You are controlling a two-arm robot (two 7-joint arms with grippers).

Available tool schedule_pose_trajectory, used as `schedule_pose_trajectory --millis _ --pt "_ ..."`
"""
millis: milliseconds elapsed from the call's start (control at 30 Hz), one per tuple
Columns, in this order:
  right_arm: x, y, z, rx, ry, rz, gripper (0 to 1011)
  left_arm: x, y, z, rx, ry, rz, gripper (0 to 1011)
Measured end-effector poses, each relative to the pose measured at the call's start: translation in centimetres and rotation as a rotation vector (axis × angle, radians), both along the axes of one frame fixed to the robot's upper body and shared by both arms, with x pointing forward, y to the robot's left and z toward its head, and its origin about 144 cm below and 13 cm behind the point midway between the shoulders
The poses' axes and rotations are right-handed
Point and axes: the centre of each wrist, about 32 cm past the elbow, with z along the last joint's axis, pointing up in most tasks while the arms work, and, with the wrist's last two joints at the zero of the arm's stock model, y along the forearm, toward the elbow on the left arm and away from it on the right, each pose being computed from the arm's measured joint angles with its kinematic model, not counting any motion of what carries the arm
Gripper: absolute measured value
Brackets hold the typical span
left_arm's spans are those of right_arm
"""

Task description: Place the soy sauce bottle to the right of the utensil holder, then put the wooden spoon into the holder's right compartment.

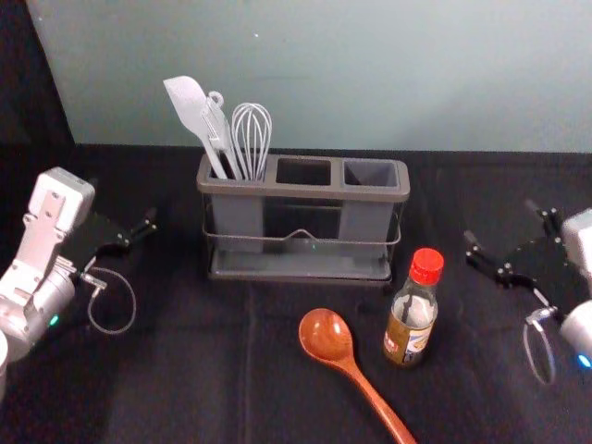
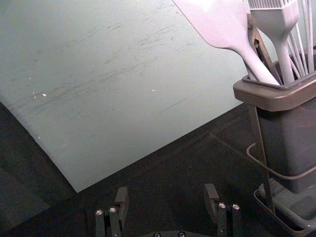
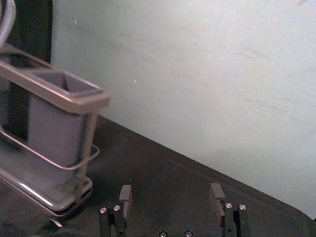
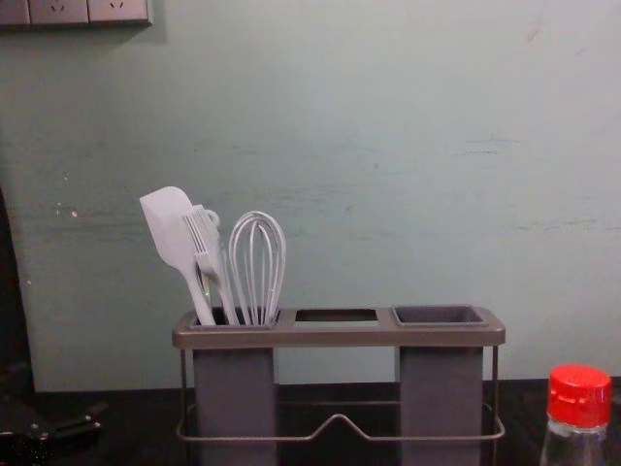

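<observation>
Open surface point(image 1: 462, 388) lies between the right claw point(image 1: 500, 222) and the utensil holder's point(image 1: 301, 191) right end, but the soy sauce bottle point(image 1: 410, 322) stands upright near that front corner, between the claw and the wooden spoon point(image 1: 326, 335). The right compartment point(image 1: 370, 173) offers an open way in from above, while the spatula point(image 1: 186, 102) and whisk point(image 1: 252, 134) rise over the left end, obstructing a low pass there.

The head view's edge crops the wooden spoon point(image 1: 351, 363) at five o'clock. The chest view's crops the bottle point(image 4: 579, 403) at four.
</observation>
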Motion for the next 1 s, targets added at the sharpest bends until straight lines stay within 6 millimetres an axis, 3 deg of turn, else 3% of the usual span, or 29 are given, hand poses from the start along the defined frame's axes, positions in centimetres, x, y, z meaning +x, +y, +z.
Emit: schedule_pose_trajectory --millis 100,467,767,1000 --pt "-1.7 -0.6 0.8 0.051 -0.014 0.01 1004 0.0 0.0 0.0 0.0 0.0 0.0 1005" --pt "-4.8 -1.5 3.7 0.211 0.032 0.113 1004 0.0 0.0 0.0 0.0 0.0 0.0 1005" --pt "-6.2 -1.0 5.4 0.259 0.086 0.247 1004 0.0 0.0 0.0 0.0 0.0 0.0 1005" --pt "-6.3 0.0 5.5 0.271 0.096 0.317 1004 0.0 0.0 0.0 0.0 0.0 0.0 1005"
